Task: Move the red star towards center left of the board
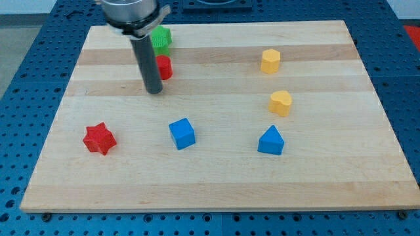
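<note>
The red star (pixel 99 138) lies on the wooden board (pixel 216 177) at the view's lower left. My tip (pixel 154 92) stands at the upper left, well above and to the right of the star, not touching it. A red block (pixel 164 67) sits just right of the rod, partly hidden by it; its shape is unclear. A green block (pixel 161 39) lies above that, near the board's top edge.
A blue cube (pixel 182 133) lies right of the star. A blue triangular block (pixel 271 141) lies at lower right. A yellow hexagonal block (pixel 270 61) and a yellow heart-like block (pixel 281 103) sit at right.
</note>
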### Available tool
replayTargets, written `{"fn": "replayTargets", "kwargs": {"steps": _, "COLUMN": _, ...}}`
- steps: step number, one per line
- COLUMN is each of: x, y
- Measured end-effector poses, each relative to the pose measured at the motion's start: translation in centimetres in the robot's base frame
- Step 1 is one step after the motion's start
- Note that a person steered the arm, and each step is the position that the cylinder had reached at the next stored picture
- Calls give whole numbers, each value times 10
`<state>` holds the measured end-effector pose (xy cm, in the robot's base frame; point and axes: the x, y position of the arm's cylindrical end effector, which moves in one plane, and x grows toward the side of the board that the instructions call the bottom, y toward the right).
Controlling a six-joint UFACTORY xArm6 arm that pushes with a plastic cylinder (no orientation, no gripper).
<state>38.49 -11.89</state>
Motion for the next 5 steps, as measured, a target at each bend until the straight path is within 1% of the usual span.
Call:
{"fn": "replayTargets", "kwargs": {"steps": 1, "x": -40, "y": -1}}
{"fn": "replayTargets", "kwargs": {"steps": 2, "x": -55, "y": -23}}
{"fn": "replayTargets", "kwargs": {"steps": 3, "x": -37, "y": -26}}
{"fn": "replayTargets", "kwargs": {"steps": 4, "x": 8, "y": -25}}
{"fn": "replayTargets", "kwargs": {"steps": 5, "x": 33, "y": -70}}
